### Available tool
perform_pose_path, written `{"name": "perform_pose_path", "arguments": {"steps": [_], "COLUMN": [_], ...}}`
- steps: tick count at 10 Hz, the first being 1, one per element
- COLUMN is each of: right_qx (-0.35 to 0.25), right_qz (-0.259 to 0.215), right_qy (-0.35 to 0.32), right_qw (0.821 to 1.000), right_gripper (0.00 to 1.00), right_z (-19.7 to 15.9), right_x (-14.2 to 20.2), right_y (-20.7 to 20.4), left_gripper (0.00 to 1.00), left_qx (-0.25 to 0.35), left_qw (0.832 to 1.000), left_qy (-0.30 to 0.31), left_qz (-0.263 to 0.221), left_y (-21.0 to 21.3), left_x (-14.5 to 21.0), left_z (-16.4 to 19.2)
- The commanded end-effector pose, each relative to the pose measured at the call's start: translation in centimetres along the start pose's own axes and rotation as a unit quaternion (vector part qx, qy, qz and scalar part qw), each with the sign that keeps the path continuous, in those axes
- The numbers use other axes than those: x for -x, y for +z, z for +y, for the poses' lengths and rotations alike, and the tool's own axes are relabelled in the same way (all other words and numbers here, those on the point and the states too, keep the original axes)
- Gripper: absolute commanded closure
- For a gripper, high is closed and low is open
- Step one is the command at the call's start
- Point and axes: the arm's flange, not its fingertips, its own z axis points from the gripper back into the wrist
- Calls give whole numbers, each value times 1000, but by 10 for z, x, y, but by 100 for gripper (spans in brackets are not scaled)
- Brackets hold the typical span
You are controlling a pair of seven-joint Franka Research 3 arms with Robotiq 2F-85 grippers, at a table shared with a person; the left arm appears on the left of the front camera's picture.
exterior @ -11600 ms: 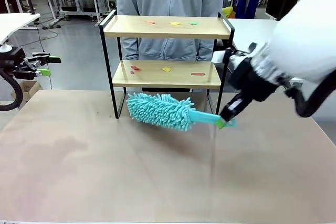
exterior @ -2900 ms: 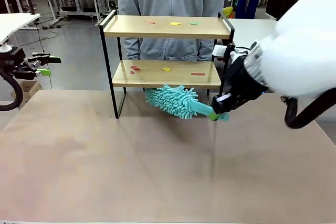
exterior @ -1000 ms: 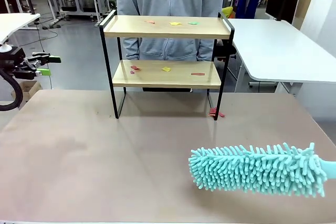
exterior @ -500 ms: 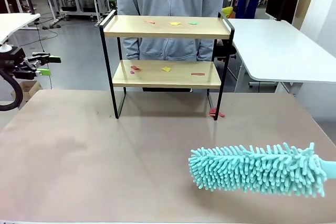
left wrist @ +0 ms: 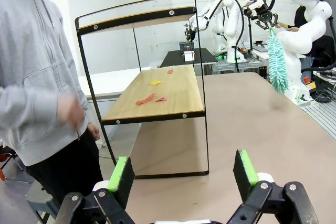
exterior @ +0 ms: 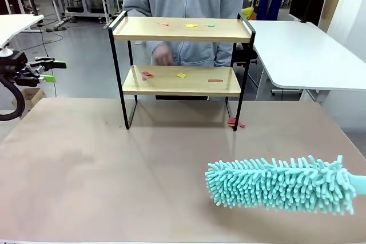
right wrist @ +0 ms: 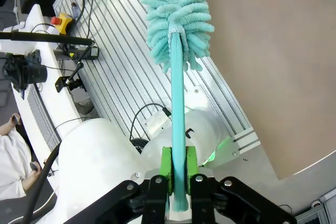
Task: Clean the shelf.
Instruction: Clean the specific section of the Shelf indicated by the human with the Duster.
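The right gripper (right wrist: 178,169) is clamped on the teal handle of a microfibre duster (right wrist: 177,35), with a green pad pressed to each side near the handle's end. The duster's fluffy head points away from the gripper and, in the front view, shows low by the near right corner of the counter (exterior: 103,170). The left gripper (left wrist: 184,174) holds nothing, its fingers wide apart, off the counter's left edge. The shelf (exterior: 166,87) stands at the middle of the counter's far edge. Small coloured scraps (exterior: 191,26) lie on both its boards, and a red scrap (exterior: 235,123) lies on the counter by its right front leg. A person's hand (exterior: 163,55), blurred, seems to be just behind the shelf, between the boards.
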Motion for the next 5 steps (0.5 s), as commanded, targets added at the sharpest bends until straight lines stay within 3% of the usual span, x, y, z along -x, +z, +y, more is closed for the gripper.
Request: {"name": "perform_pose_path", "arguments": {"steps": [1, 5], "right_qx": [-2, -2], "right_qz": [-11, -11], "right_qy": [0, 0], "right_qw": [1000, 1000], "right_gripper": [86, 86], "right_z": [1, 1], "right_x": [-6, -6], "right_y": [1, 1], "left_gripper": [0, 0], "left_qx": [0, 0], "left_qw": [1000, 1000], "left_qy": [-2, -2], "left_qz": [-1, -1], "left_y": [0, 0], "left_x": [-2, -2], "left_z": [-1, -1]}}
